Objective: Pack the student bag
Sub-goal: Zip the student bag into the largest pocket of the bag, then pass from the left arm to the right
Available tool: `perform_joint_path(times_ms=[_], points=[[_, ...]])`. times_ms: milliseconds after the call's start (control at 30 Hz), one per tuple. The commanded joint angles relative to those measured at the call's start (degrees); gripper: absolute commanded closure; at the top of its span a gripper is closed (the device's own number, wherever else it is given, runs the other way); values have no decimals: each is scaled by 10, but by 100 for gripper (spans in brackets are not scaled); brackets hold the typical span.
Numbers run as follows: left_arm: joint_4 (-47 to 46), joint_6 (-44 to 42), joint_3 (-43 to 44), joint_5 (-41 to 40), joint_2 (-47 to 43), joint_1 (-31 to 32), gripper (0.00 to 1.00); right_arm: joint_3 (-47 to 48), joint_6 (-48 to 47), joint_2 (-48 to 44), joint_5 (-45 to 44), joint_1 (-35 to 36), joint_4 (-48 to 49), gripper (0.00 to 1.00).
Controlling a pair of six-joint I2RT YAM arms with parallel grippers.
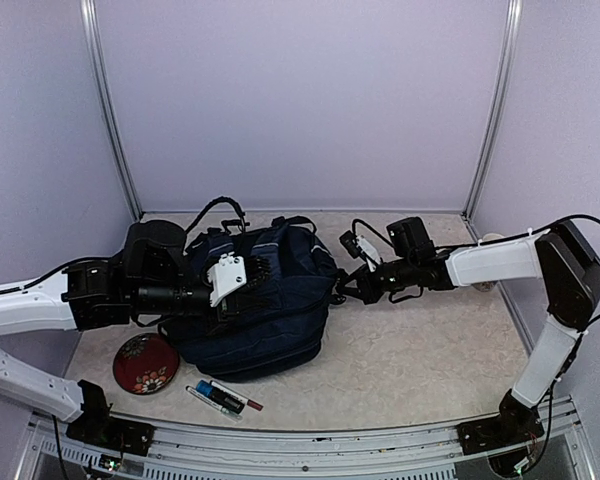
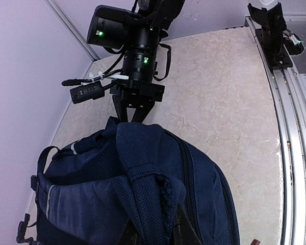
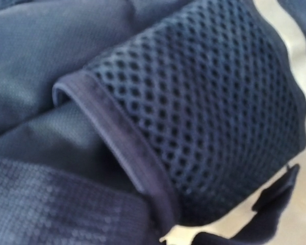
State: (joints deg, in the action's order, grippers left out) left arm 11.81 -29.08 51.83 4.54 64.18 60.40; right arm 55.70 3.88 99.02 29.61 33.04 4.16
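The student bag (image 1: pixel 265 310), navy blue with thin pale stripes, lies on the table left of centre. My left gripper (image 1: pixel 242 282) rests on top of it. In the left wrist view it (image 2: pixel 158 219) is shut on a woven navy strap (image 2: pixel 150 189) of the bag, with dark fingers (image 2: pixel 186 224) on both sides. My right gripper (image 1: pixel 342 290) is at the bag's right edge. The left wrist view shows it (image 2: pixel 128 116) pinched on the bag's rim. The right wrist view is filled by the bag's mesh fabric (image 3: pixel 209 102), close and blurred, and its fingers are hidden.
A red round dish with a flower pattern (image 1: pixel 145 363) lies near the bag's front left. Some pens and markers (image 1: pixel 223 397) lie in front of the bag. Lilac walls and metal posts (image 1: pixel 110 110) enclose the table. A pale round object (image 1: pixel 490 240) sits behind the right arm.
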Motion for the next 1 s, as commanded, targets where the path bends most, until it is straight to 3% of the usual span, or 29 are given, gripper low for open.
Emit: perform_joint_path(times_ms=[0, 400, 500, 600, 667, 833, 867, 900, 967], points=[[-156, -13, 20, 72, -78, 4, 100, -4, 30, 54, -168, -59, -57, 100], [-159, 0, 43, 90, -58, -16, 100, -32, 45, 41, -162, -82, -39, 100], [-165, 12, 49, 73, -44, -17, 100, -42, 28, 21, -110, -83, -35, 100], [-172, 24, 65, 44, -18, -20, 100, -72, 23, -34, -53, -83, -15, 65], [-178, 29, 82, 23, 3, -22, 100, -87, 27, -80, -42, -83, -14, 55], [-172, 23, 137, -19, 52, -26, 100, -96, 25, -186, 16, -82, -51, 42], [-172, 19, 145, -20, 57, -26, 100, -101, 24, -207, 40, -82, -56, 14], [-173, 13, 151, -20, 62, -27, 100, -107, 22, -228, 52, -82, -57, 2], [-175, 5, 163, -18, 70, -28, 100, -118, 11, -281, 63, -82, -57, 0]])
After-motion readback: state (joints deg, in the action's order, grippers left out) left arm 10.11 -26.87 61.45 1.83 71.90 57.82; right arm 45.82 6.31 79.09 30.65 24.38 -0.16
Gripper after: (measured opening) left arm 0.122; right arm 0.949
